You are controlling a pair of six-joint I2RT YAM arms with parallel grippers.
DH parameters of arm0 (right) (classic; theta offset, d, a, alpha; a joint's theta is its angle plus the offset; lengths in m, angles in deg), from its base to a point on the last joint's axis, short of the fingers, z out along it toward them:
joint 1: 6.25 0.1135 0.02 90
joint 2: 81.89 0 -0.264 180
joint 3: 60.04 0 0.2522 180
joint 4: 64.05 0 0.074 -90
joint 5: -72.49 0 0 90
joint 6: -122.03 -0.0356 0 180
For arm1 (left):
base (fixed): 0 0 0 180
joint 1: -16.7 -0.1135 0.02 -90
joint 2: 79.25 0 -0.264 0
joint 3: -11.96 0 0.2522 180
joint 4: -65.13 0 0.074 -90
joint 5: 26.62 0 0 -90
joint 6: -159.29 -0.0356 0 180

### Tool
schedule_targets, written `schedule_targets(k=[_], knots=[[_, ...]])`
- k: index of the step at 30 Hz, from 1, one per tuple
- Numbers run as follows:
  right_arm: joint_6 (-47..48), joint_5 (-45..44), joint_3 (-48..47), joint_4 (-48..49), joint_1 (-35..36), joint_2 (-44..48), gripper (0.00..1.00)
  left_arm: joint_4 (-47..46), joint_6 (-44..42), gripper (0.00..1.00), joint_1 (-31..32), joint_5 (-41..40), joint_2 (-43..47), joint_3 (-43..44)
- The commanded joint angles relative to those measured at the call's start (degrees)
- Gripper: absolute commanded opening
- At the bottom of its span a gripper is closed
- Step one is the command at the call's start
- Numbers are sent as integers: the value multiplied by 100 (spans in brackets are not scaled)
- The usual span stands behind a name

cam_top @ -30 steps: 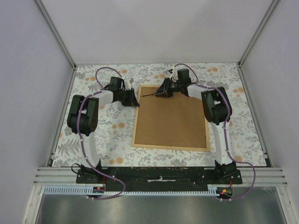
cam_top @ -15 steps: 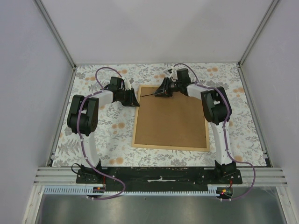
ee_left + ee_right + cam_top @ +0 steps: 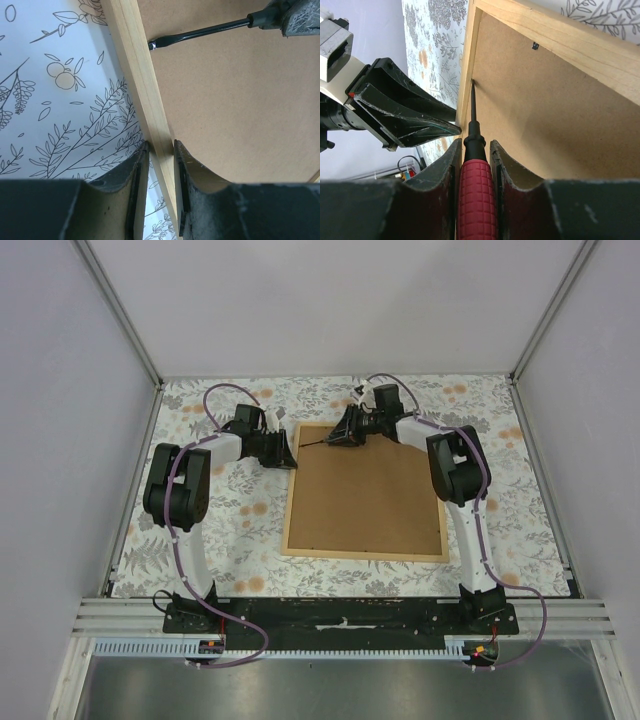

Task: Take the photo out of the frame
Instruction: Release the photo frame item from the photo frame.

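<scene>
The frame (image 3: 364, 553) lies face down on the table, its brown backing board (image 3: 365, 495) up; the photo is hidden. My left gripper (image 3: 290, 453) is shut on the frame's left wooden strip (image 3: 137, 75) near the far left corner. My right gripper (image 3: 343, 436) is shut on a red-handled screwdriver (image 3: 476, 200). Its black shaft (image 3: 473, 107) points at the inner edge of the left strip, with the tip (image 3: 151, 45) where the board meets the strip (image 3: 469, 75). A small black tab (image 3: 535, 46) sits on the board near the far strip.
The table has a floral-patterned cloth (image 3: 240, 530). Grey walls enclose the left, back and right. The two arms meet over the frame's far left corner, with the left gripper's fingers (image 3: 405, 112) right beside the screwdriver shaft.
My right gripper with the screwdriver has shifted slightly up and left along the frame's far edge. The left gripper stays put, but the frame has shifted slightly left at its far end.
</scene>
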Motion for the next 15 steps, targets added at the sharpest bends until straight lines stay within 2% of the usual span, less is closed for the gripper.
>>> schedule_targets(k=[1,15], knots=[[164,-256,-385,-308,474,-258,0,392,-37,32,76,-334,-106,-25],[541,-458,-1202,-1161,1028,-514,0,445,-99,31,172,-387,-88,28]])
